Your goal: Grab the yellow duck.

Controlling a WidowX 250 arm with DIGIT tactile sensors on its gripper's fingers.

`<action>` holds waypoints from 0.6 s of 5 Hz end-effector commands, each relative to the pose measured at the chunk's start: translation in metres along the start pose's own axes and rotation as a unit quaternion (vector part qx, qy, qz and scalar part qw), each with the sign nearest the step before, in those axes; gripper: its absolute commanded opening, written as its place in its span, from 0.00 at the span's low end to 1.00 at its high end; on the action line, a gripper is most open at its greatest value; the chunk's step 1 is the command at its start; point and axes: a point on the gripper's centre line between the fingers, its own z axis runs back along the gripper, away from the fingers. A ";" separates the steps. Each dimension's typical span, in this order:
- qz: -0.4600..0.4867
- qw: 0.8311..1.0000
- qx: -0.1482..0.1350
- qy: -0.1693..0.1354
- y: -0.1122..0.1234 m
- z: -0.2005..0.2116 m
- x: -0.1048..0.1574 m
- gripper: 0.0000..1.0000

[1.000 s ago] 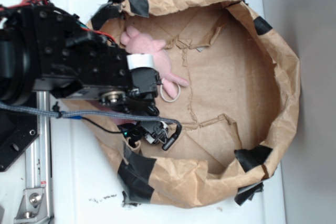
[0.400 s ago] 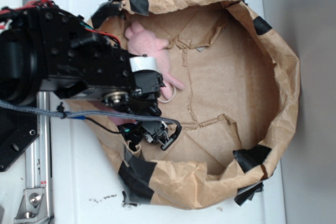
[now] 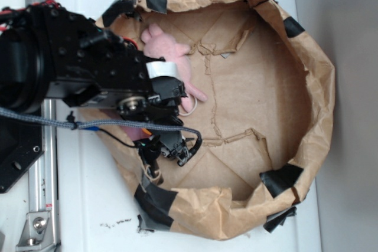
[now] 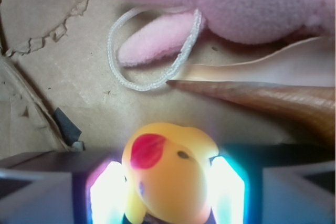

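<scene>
The small rounded yellow rubber duck (image 4: 168,174), red-orange beak up, sits just below the fluffy pink plush toy (image 4: 231,3), pinched between the black gripper's (image 4: 167,190) glowing fingers. It looks light, squashy and slick, so holding its rounded sides seems wisest.

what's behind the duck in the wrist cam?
Past the yellow duck, held between the fingers: the tan shell's pointed tip, a white string loop, and the pink plush. The duck's underside is hidden.
</scene>
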 end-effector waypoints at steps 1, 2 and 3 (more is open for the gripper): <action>-0.018 1.000 -0.014 -0.006 -0.004 0.014 0.007 0.00; -0.129 0.990 -0.027 -0.039 -0.019 0.038 0.018 0.00; -0.258 0.961 -0.041 -0.088 -0.046 0.078 0.038 0.00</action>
